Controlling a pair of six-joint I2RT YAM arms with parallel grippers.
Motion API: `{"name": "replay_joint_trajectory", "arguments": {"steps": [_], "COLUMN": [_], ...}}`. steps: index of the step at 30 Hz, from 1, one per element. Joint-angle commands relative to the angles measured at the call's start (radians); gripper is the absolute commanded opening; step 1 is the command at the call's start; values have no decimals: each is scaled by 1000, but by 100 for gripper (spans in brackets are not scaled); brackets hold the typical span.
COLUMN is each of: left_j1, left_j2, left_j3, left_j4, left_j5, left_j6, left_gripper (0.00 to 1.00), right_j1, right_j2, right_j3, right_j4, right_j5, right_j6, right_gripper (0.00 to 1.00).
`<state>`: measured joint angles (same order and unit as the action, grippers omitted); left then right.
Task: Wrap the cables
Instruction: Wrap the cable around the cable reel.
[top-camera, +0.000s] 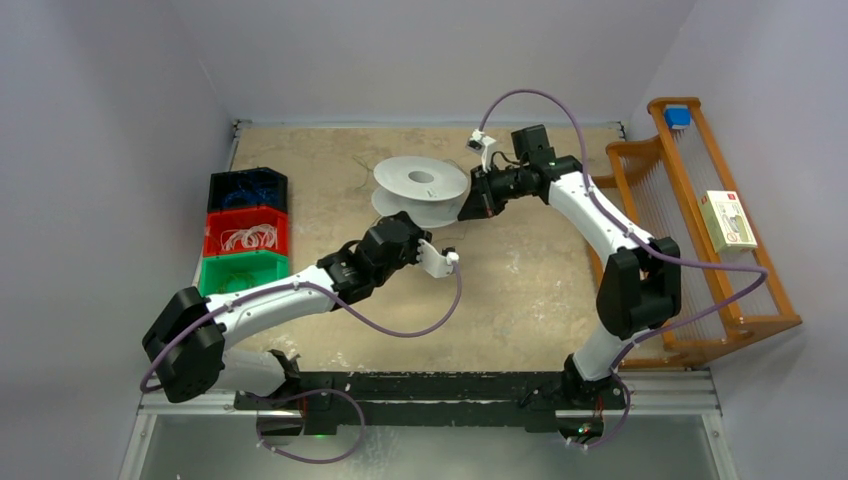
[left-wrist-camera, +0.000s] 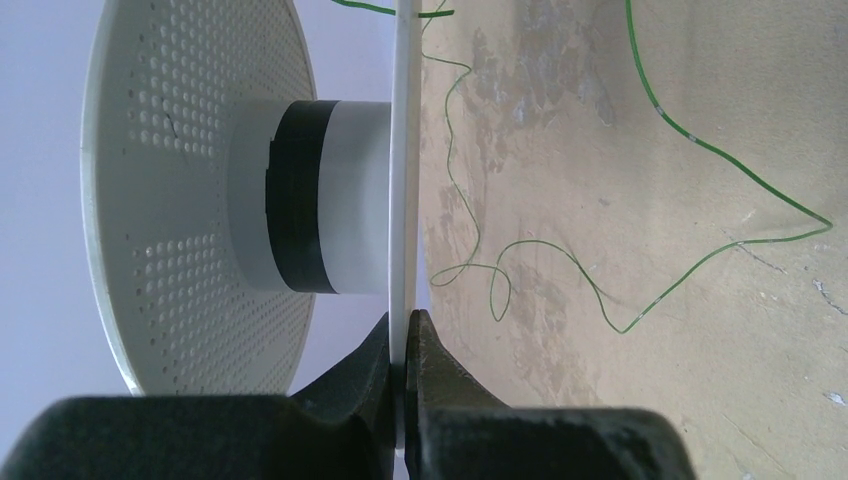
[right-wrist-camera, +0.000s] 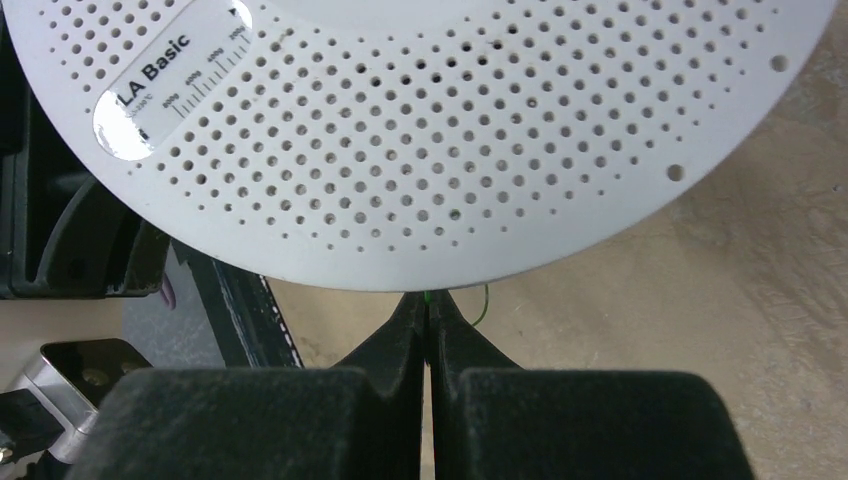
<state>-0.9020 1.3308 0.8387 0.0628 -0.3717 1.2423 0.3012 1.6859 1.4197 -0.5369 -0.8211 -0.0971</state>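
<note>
Tan, scuffed table (top-camera: 520, 285) is lying under both arms, with pale walls closing it in.

Left side: my left gripper (left-wrist-camera: 403, 345) is clamping the thin rim of the spool (left-wrist-camera: 190, 200), its fingers pressing on either face of the flange that is sitting nearer the table. Just past the fingertips, the pale hub is carrying a black band (left-wrist-camera: 300, 195), and the far flange is showing rows of small holes.

Right side: my right gripper (right-wrist-camera: 428, 310) is holding its fingers together just below the edge of the perforated flange. A short bit of thin green cable (right-wrist-camera: 428, 297) is showing at the tips, pinched between them. A silver label (right-wrist-camera: 165, 85) reading "LA Basic" is sitting on that flange, up and to the left.

Further out, in the left wrist view, the cable is lying loose on the table beside the gripped flange. It is wandering in slack loops, and one strand is crossing the flange edge at the top of the view.

From above, the spool is sitting mid-table between my two grippers. Blue (top-camera: 247, 188), red (top-camera: 247, 230) and green (top-camera: 243, 270) bins are standing in a row at the left edge. A wooden rack (top-camera: 640, 160) is standing along the right wall and holding a small box (top-camera: 728, 220).
</note>
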Motion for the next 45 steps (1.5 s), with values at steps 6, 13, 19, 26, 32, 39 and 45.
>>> {"name": "replay_joint_trajectory", "arguments": {"steps": [6, 13, 19, 26, 32, 39, 45], "left_j1": [-8, -9, -9, -8, -8, -7, -7], "left_j2": [-13, -13, -20, -33, -35, -36, -28], "left_j3": [22, 31, 48, 53, 81, 119, 124], "left_j4": [102, 95, 74, 55, 31, -4, -6], "left_j5": [-15, -16, -7, 8, 21, 37, 45], "left_j6": [-6, -11, -41, -71, -115, -166, -179], "left_gripper": [0, 0, 0, 0, 0, 0, 0], "right_j1": [26, 26, 26, 26, 26, 29, 43], "right_j2": [-15, -19, -38, -91, -175, -209, -242], "right_j3": [17, 50, 82, 71, -27, -92, -167], "right_j4": [-29, -49, -62, -8, 177, 237, 319], "right_j5": [72, 92, 114, 161, 148, 123, 147], "right_j6": [-23, -49, -72, -123, -72, -75, -71], "right_gripper": [0, 27, 40, 53, 50, 32, 30]}}
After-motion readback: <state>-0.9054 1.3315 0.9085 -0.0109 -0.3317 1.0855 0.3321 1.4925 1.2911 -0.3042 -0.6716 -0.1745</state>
